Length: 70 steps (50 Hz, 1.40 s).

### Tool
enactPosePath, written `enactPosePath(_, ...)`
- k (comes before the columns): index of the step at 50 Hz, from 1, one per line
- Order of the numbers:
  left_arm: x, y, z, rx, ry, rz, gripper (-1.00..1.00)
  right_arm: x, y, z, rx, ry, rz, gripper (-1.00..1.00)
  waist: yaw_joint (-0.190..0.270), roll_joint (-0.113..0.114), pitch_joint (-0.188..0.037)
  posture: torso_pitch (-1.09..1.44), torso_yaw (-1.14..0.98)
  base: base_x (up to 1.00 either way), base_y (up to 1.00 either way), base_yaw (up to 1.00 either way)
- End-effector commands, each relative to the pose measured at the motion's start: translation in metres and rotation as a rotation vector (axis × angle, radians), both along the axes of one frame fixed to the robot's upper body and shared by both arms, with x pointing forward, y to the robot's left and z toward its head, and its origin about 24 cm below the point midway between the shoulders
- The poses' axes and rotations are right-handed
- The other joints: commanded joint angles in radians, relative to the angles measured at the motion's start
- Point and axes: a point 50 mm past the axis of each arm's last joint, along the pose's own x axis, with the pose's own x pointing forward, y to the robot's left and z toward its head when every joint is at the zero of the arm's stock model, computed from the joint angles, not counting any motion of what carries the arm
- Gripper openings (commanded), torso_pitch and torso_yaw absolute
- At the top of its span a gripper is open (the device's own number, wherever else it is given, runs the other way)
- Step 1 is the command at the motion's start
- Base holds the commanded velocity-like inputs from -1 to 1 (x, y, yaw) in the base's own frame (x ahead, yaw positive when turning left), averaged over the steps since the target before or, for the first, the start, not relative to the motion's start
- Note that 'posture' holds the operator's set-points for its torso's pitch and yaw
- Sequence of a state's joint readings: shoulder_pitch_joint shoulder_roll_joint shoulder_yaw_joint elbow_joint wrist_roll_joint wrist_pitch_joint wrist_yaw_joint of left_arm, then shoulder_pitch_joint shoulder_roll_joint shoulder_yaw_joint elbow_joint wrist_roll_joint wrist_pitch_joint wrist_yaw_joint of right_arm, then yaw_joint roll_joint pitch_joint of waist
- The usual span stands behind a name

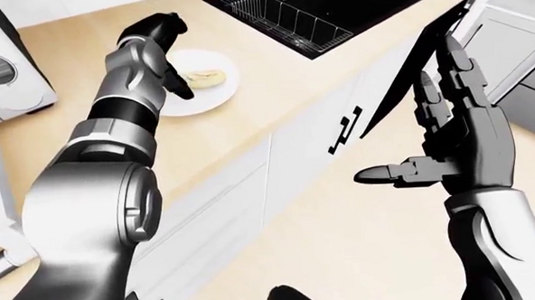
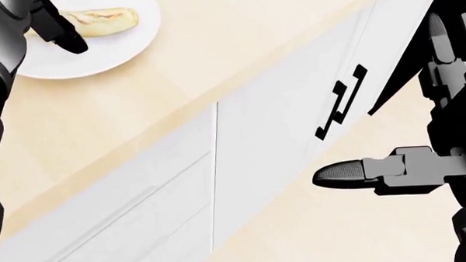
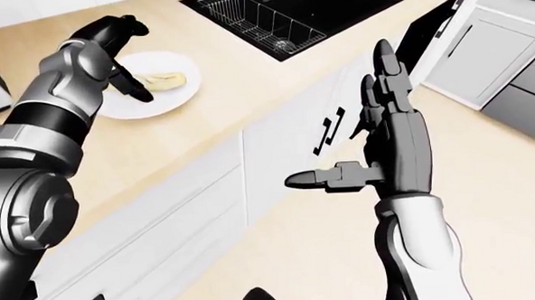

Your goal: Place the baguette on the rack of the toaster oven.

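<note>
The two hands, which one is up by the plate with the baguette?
The left hand: it hangs over the white plate beside the baguette, fingers open. The right hand stands open over the floor, away from the counter.

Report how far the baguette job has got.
Done: nothing yet; the baguette lies on the white plate on the counter. In hand: the left hand hovers open over it, not gripping. The right hand hangs open and empty. Left: grasp, carry, set on the rack; no toaster oven is identifiable.
</note>
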State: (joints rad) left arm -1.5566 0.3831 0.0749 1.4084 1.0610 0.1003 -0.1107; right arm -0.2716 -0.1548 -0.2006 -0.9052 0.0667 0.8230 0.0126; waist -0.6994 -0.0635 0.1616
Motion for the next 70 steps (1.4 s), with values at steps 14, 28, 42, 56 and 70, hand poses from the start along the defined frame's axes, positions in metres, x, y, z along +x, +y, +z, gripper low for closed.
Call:
enactPosePath(14,-0.002,-0.008,0.021,0.03,-0.065,-0.038,0.08,-0.006,0.0,0.012,-0.013,-0.078,-0.008,1.0,0.001,0.002,-0.035,0.33,-0.67,0.0,0.0,0.0)
enactPosePath(28,-0.001,-0.012,0.017,0.047,-0.042,-0.055,-0.05,-0.008,-0.001,0.012,-0.013,-0.079,-0.008,1.0,0.005,-0.005,-0.036,0.33,-0.67,0.0,0.0,0.0)
enactPosePath(42,-0.001,-0.012,0.02,0.046,-0.05,-0.057,-0.36,-0.008,-0.001,0.01,-0.013,-0.077,-0.01,1.0,0.01,-0.005,-0.036,0.33,-0.67,0.0,0.0,0.0)
enactPosePath(56,-0.003,-0.012,0.032,0.038,-0.105,-0.05,-0.57,-0.009,-0.002,0.011,-0.013,-0.078,-0.011,1.0,0.007,0.0,-0.035,0.33,-0.67,0.0,0.0,0.0)
enactPosePath(70,-0.01,-0.013,0.063,0.011,-0.2,-0.064,-0.84,-0.007,-0.001,0.009,-0.016,-0.075,-0.012,1.0,0.002,0.005,-0.026,0.33,-0.67,0.0,0.0,0.0)
